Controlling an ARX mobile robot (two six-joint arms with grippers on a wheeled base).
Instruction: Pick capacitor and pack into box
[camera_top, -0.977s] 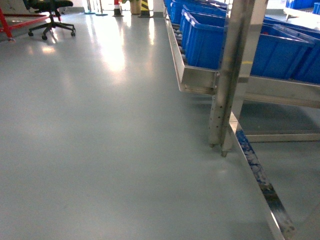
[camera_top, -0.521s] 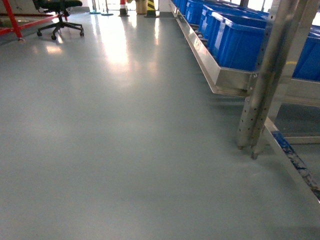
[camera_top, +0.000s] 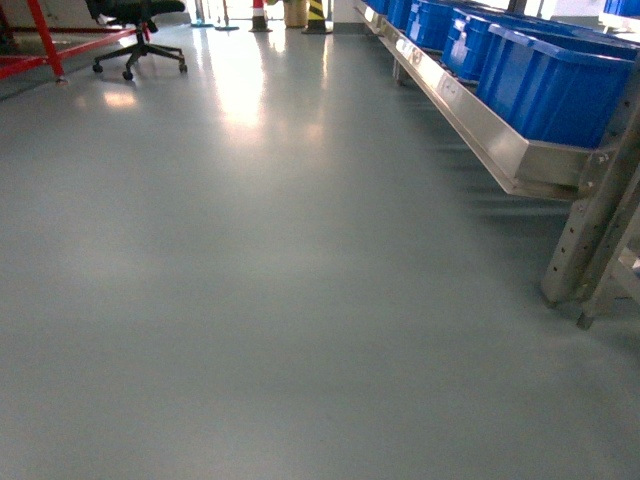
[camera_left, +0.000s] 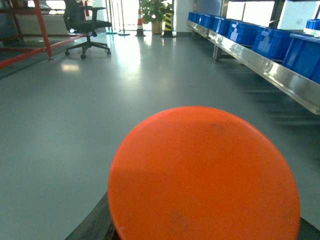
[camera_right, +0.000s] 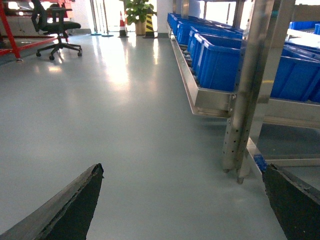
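Head view shows only grey floor (camera_top: 250, 280), with blue bins (camera_top: 555, 80) on a metal rack (camera_top: 500, 150) along the right edge and an office chair (camera_top: 140, 30) at the far left; no box appears in any view. The left wrist view is filled at the lower middle and right by an orange disc (camera_left: 202, 175), most likely the capacitor, so I cannot tell how the left gripper stands. In the right wrist view the right gripper (camera_right: 182, 200) is spread wide, its dark fingers (camera_right: 70, 210) at the lower corners with nothing between them.

You're looking past a large orange disc (camera_left: 205, 175) that fills much of the lower frame. Beyond it, grey floor (camera_left: 75, 115) runs to a black office chair (camera_left: 86, 27) far left, with blue bins (camera_left: 265, 37) along a metal rack (camera_left: 280, 77) on the right.
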